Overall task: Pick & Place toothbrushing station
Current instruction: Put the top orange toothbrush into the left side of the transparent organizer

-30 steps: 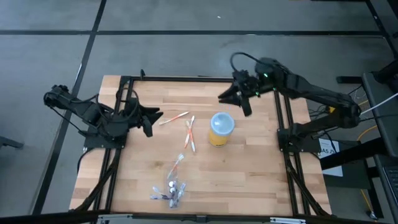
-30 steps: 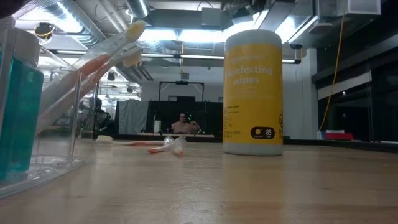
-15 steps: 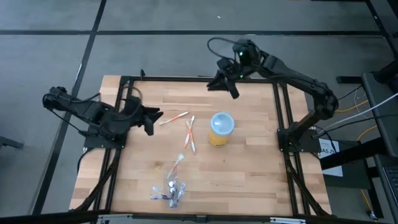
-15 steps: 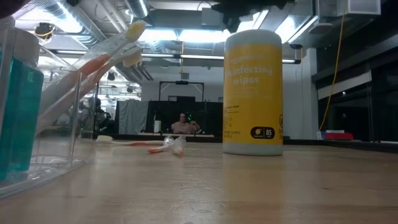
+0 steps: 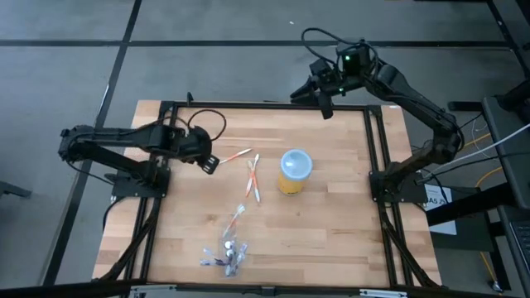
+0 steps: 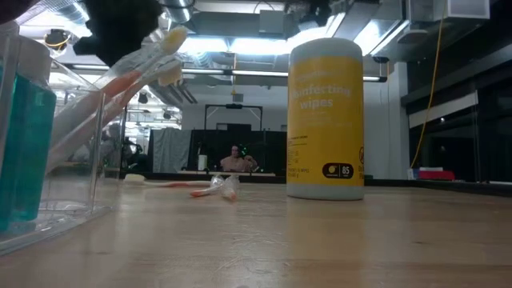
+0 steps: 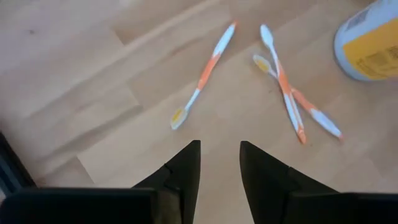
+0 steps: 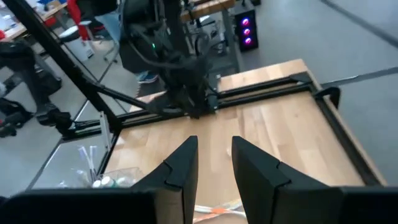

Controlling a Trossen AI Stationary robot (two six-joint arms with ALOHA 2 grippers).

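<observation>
A white-and-orange toothbrush (image 5: 232, 156) (image 7: 203, 76) lies flat on the wooden table just ahead of my left gripper (image 5: 209, 160) (image 7: 220, 167), which is open, tipped down and has nothing between its fingers. Two crossed toothbrushes (image 5: 252, 178) (image 7: 287, 93) lie beside the yellow wipes canister with pale-blue top (image 5: 294, 170) (image 6: 326, 118). Another toothbrush (image 5: 236, 218) leans out of the clear container nearer the front. The clear container (image 5: 227, 257) (image 6: 56, 160), with teal tubes (image 6: 24, 148) and toothbrushes in it, rests on the table at the near edge. My right gripper (image 5: 320, 93) (image 8: 212, 163) hangs open above the far edge.
A black frame (image 5: 265, 104) runs around the tabletop, with rails along the left and right sides. Bare wood (image 5: 331, 232) lies right of the container and in front of the canister. Beyond the table is a room with a person (image 6: 234, 160) far off.
My left arm has swung in over the table's left side; its gripper has sunk and tipped downward toward the single toothbrush. My right gripper has risen and moved from beside the canister toward the table's far edge. No object has moved.
</observation>
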